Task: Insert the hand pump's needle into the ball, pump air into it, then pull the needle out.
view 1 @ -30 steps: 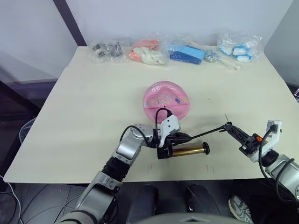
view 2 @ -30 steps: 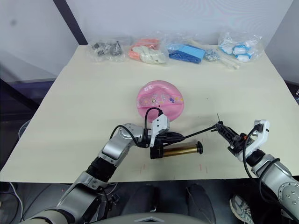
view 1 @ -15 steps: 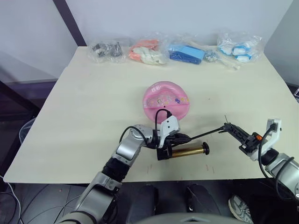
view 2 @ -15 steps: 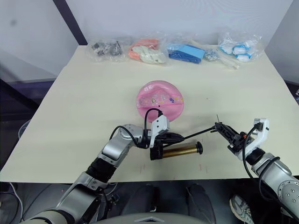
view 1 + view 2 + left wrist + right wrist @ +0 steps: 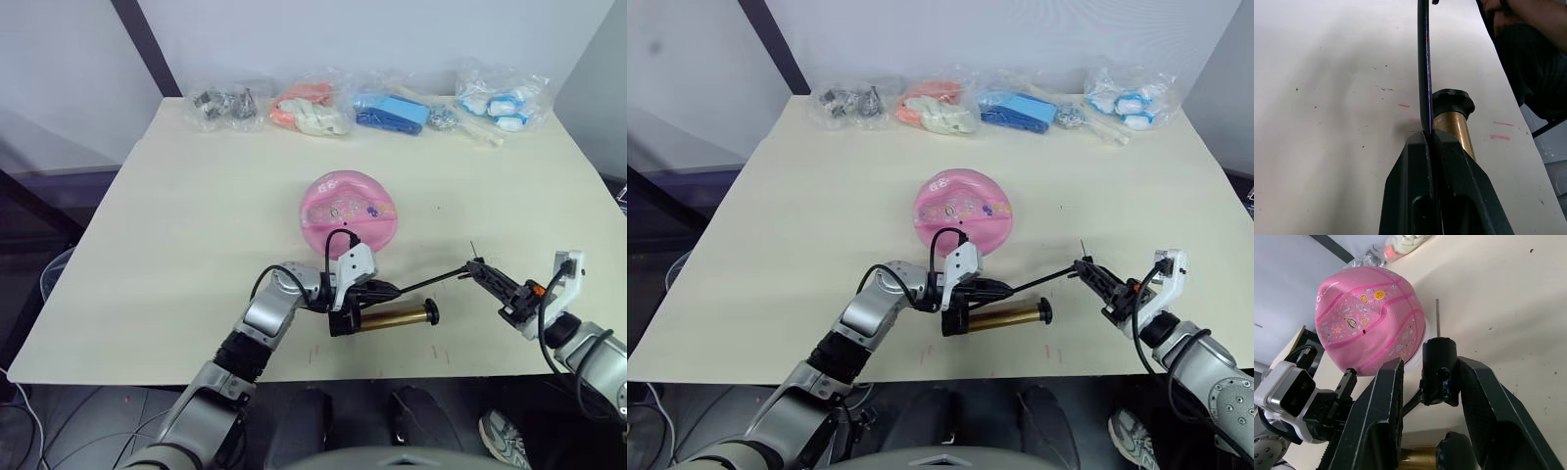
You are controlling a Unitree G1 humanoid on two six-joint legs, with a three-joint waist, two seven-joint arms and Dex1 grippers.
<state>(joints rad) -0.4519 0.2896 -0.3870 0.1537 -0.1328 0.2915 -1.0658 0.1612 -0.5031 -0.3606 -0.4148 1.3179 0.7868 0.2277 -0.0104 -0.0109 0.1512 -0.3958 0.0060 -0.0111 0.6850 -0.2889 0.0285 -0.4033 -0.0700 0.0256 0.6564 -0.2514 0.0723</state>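
The pink ball with cartoon prints sits mid-table on a low white ring; its black valve hole faces my right gripper. The gold hand pump lies flat near the front edge. My left gripper is shut on the thin black hose just above the pump's black cap. The hose runs right to the small black fitting, which my right gripper holds above the table. The needle points up from the fitting, apart from the ball and to its right.
Several clear bags line the table's far edge: metal parts, pink-orange items, blue items, and white-blue items. Small red marks dot the table by the pump. The front edge runs just in front of the pump.
My right gripper has shifted slightly left toward the ball with the needle. The left gripper, pump and ball stay put.
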